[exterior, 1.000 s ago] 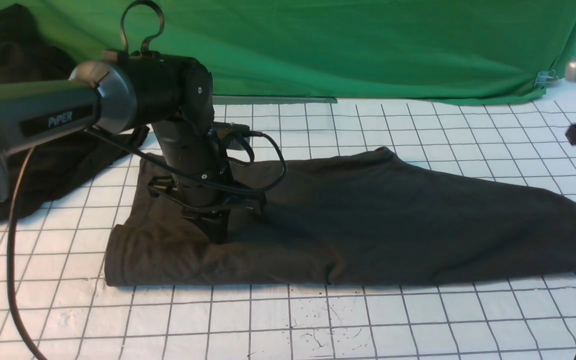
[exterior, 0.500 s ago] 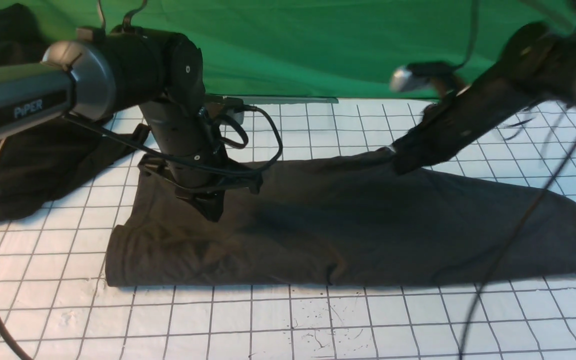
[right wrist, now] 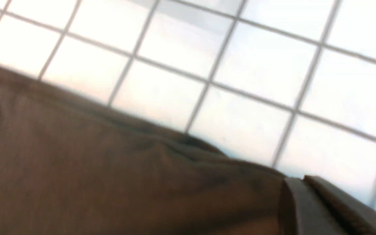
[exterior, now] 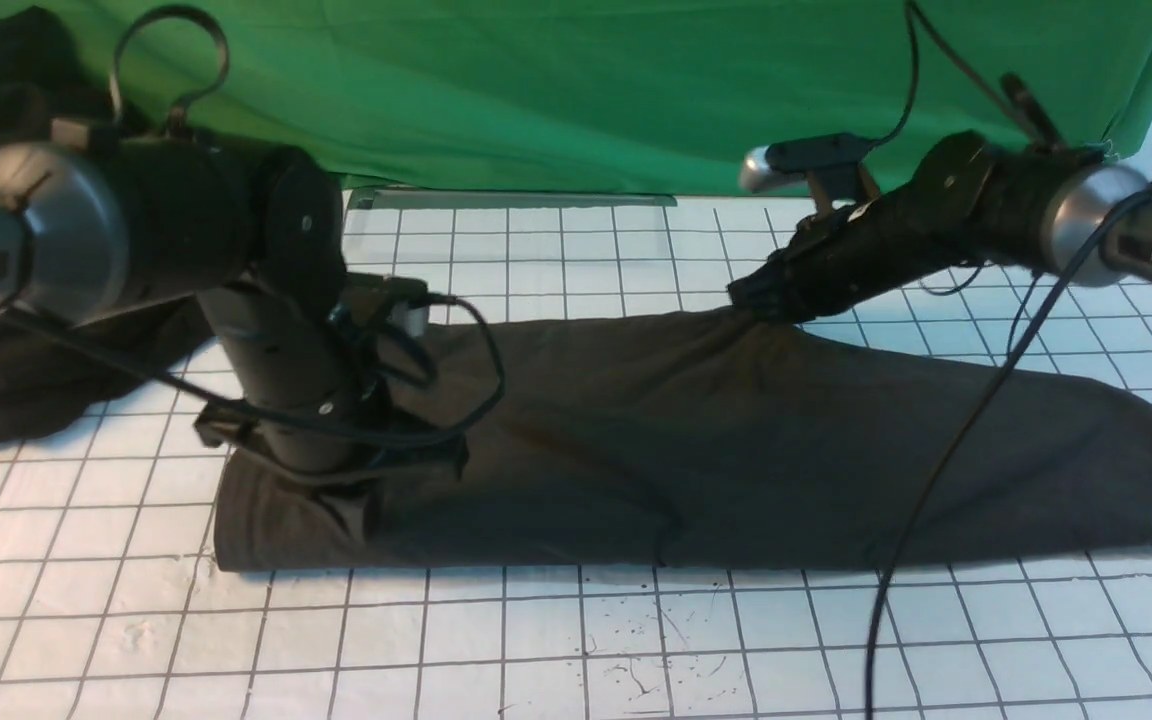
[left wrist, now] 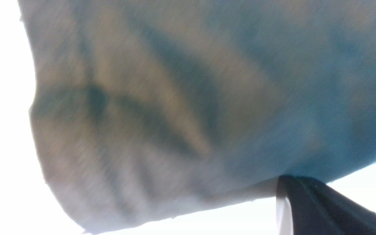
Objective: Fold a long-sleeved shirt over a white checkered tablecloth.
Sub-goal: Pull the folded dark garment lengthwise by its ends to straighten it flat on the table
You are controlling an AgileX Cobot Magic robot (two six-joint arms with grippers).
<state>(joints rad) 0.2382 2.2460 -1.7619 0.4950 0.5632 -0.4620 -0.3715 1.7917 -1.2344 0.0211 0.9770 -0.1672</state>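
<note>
Presently, jaws of the left gripper (exterior: 361, 505) and right gripper (exterior: 751, 298) are clamping the dark brown-black long-sleeved cotton shirt (exterior: 736, 450), lying on the white checkered tablecloth (exterior: 536, 640); an even, joint lift is looking best for a straight fold.

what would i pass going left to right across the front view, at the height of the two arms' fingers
black cloth heap → left gripper → right gripper. The long-sleeved shirt stretches under both grippers, whose fingers are shut on it, so it has no single place in the order.
</note>
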